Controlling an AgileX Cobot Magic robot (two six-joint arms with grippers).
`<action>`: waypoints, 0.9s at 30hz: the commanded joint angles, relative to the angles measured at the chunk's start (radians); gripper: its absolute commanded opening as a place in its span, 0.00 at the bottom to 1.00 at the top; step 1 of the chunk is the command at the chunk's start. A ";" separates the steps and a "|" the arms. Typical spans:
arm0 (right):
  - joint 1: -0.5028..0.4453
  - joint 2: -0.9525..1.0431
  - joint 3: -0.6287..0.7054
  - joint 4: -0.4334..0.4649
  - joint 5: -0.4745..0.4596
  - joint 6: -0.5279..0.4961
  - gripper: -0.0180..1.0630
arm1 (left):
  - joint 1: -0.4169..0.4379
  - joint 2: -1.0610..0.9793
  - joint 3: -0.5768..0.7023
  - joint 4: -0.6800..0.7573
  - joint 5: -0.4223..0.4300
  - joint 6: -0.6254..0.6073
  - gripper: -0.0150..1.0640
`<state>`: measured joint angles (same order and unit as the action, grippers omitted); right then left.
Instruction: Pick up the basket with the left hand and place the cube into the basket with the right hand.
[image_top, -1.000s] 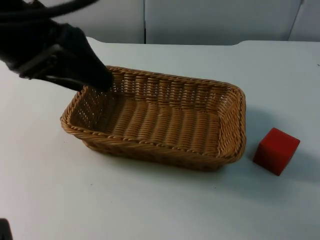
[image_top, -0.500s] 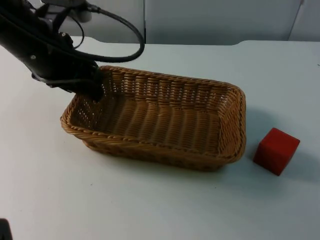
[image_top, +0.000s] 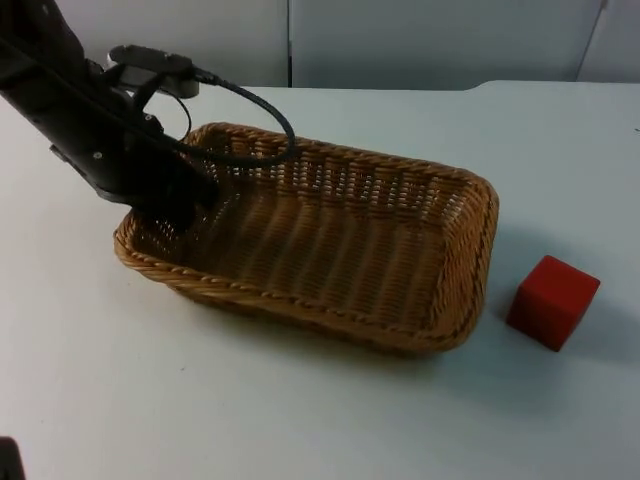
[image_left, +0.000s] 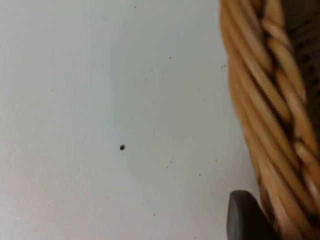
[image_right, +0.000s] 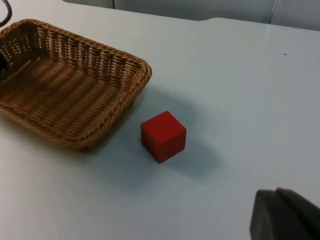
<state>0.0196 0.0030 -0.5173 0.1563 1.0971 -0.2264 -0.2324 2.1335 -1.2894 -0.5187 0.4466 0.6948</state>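
Observation:
A woven wicker basket (image_top: 300, 303) lies in the middle of the white table, its left end raised a little. My left gripper (image_top: 185, 215) is shut on the rim at the basket's left short side, one finger inside and one outside. In the left wrist view the braided rim (image_left: 270, 100) runs right beside a black fingertip (image_left: 244, 217). A red cube (image_top: 552, 300) rests on the table just right of the basket, apart from it. The right wrist view looks from a distance onto the cube (image_right: 163, 136) and the basket (image_right: 120, 107); my right gripper (image_right: 285, 215) waits there, well back from both.
The grey partition wall (image_top: 420, 40) closes off the table at the back. Bare white table top (image_top: 300, 420) stretches in front of the basket and around the cube.
My left gripper has come down over the basket's left rim and closed on it. The basket has shifted and its left end has risen slightly. The cube has not moved.

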 joint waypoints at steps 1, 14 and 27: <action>-0.007 -0.003 0.003 0.007 -0.007 -0.001 0.01 | -0.001 -0.022 -0.004 0.022 0.003 -0.009 0.01; -0.007 -0.003 0.003 0.007 -0.007 -0.001 0.01 | 0.019 -0.202 -0.004 -0.017 0.176 -0.157 0.01; -0.007 -0.003 0.003 0.007 -0.007 -0.001 0.01 | 0.019 -0.209 -0.004 -0.188 0.231 -0.154 0.01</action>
<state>0.0196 0.0030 -0.5173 0.1563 1.0971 -0.2264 -0.2118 1.9442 -1.2911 -0.6556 0.6667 0.5524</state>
